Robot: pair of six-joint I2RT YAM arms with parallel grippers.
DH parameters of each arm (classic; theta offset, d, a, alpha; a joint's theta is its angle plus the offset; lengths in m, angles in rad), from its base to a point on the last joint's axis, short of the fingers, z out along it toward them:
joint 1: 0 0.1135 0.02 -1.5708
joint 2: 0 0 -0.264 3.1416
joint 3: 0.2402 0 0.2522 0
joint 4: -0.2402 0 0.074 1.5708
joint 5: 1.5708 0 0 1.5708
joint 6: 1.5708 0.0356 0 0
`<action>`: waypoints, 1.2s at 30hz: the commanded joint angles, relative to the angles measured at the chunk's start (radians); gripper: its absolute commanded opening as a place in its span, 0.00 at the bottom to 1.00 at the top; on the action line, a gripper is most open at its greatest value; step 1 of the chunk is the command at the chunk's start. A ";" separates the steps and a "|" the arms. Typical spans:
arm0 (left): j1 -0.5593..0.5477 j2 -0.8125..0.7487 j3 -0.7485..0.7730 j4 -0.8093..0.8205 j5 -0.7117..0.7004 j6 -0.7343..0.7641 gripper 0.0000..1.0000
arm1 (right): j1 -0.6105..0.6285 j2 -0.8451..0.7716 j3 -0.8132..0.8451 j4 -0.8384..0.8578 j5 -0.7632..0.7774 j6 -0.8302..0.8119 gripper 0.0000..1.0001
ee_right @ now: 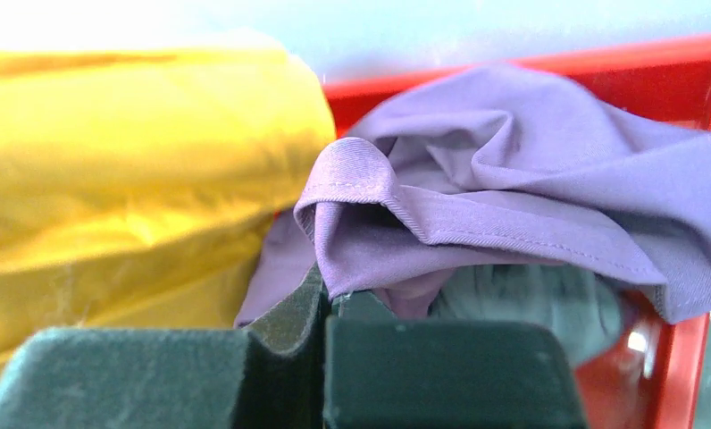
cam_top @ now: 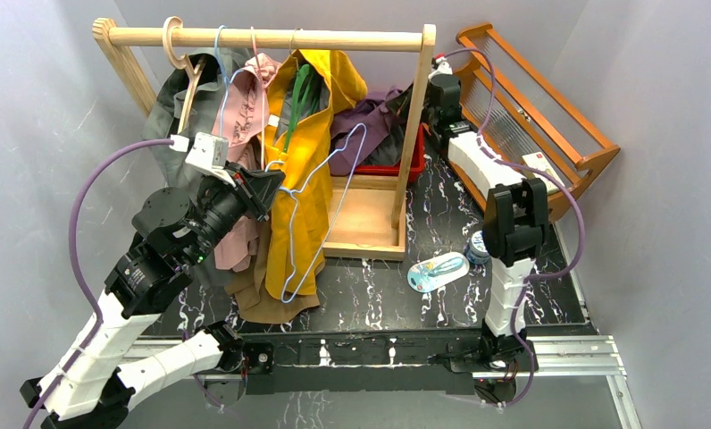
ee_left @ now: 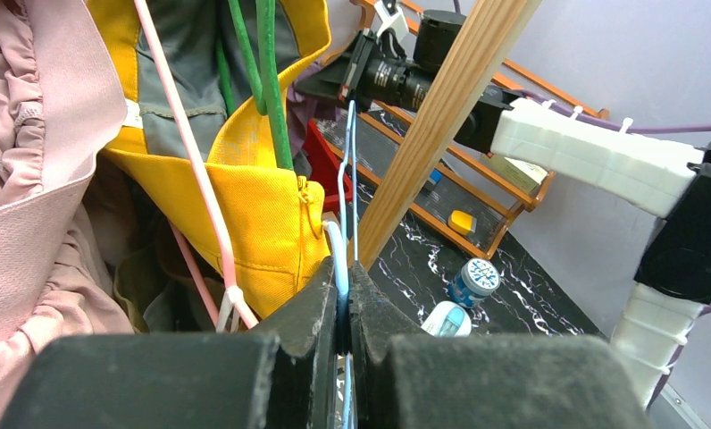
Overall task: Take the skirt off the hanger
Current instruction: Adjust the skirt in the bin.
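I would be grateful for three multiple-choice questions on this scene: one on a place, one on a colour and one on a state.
1. Where does the purple cloth lie?
A. Over the wooden rod
B. In the red bin
C. Flat on the black table

2. What colour is the hanger held by the left gripper?
A. Light blue
B. Green
C. Pink

3. What is the left gripper doing?
A. Wide open beside the hanger
B. Shut on the hanger
C. Shut on the yellow garment

Answers:
1. B, since the right wrist view shows the bin's red wall behind and beside the cloth.
2. A, since the wire running up from the gripper is light blue.
3. B, since its jaws are closed with the wire pinched between them.
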 commanded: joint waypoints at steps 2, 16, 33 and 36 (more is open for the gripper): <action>0.000 -0.010 0.002 0.014 -0.013 0.001 0.00 | -0.016 0.126 0.183 0.183 0.051 -0.061 0.00; 0.000 -0.003 0.031 -0.011 -0.024 0.015 0.00 | -0.036 0.352 0.538 0.134 0.158 -0.158 0.00; 0.000 0.011 0.036 -0.007 -0.013 0.010 0.00 | 0.160 0.130 0.150 0.108 0.072 -0.271 0.00; 0.000 0.012 0.034 -0.007 -0.011 0.008 0.00 | 0.186 0.093 0.111 0.089 0.055 -0.234 0.00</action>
